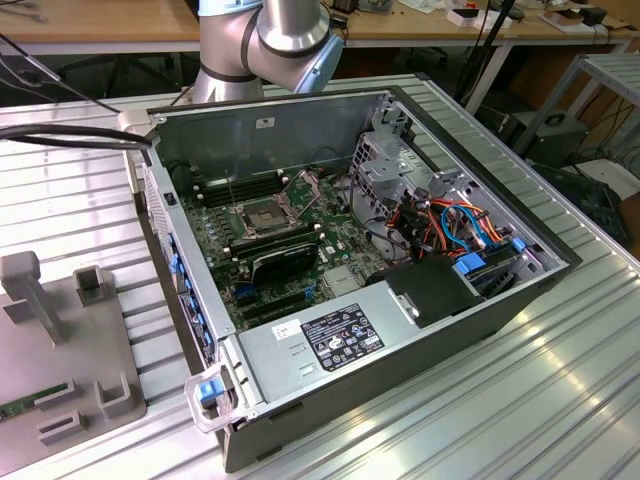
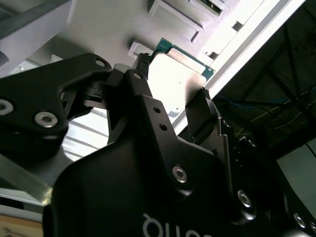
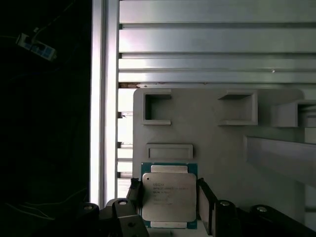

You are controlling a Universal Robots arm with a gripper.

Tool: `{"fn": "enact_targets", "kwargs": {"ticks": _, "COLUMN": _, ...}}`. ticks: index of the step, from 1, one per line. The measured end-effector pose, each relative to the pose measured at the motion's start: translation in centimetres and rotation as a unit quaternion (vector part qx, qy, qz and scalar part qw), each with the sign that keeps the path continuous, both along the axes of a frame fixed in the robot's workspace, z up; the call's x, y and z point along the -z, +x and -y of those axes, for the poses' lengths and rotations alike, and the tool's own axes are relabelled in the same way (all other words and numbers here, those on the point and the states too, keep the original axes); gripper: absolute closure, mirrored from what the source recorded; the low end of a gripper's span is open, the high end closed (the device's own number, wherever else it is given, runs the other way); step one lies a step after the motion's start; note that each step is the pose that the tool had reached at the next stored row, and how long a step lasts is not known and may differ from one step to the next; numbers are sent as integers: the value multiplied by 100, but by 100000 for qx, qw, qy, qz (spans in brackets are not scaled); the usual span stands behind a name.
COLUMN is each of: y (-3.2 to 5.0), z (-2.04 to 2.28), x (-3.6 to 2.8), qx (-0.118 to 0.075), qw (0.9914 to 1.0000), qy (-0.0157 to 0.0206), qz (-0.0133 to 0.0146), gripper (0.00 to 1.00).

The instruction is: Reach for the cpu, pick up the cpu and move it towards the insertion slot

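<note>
**Q:** Has my arm actually got the chip?

**A:** Looks like it. In both wrist views your black two-finger gripper (image 3: pixel 169 187) (image 2: pixel 174 75) is closed down to chip width. One of its fingers (image 3: pixel 205 202) presses on each opposite edge of the small, thin, square cpu (image 3: pixel 169 197) (image 2: pixel 182 74), the one with the pale grey metal face and green border. You're pointing down over the flat grey fixture plate (image 3: pixel 207 133) on the ribbed aluminium table (image 3: pixel 212 44).

**Q:** And the socket?

**A:** In the exterior view, the insertion slot (image 1: pixel 262 215), a square silver-framed socket with a dark centre, sits inside the open grey computer case (image 1: pixel 250 130). The plate lies outside the case, on the exterior view's left. Your silver arm (image 1: pixel 285 35) has a joint above the case's far wall.
</note>
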State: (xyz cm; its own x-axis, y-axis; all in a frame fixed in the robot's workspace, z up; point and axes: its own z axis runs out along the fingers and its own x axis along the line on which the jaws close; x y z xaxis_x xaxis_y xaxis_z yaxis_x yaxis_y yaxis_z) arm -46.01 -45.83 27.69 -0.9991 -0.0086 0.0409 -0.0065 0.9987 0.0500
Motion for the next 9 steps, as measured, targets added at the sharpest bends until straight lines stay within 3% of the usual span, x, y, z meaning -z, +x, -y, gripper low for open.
{"fn": "enact_targets", "kwargs": {"ticks": 9, "y": 0, "z": 0, "x": -79, "qx": -2, "qw": 100000, "qy": -2, "qz": -8, "gripper": 45}}
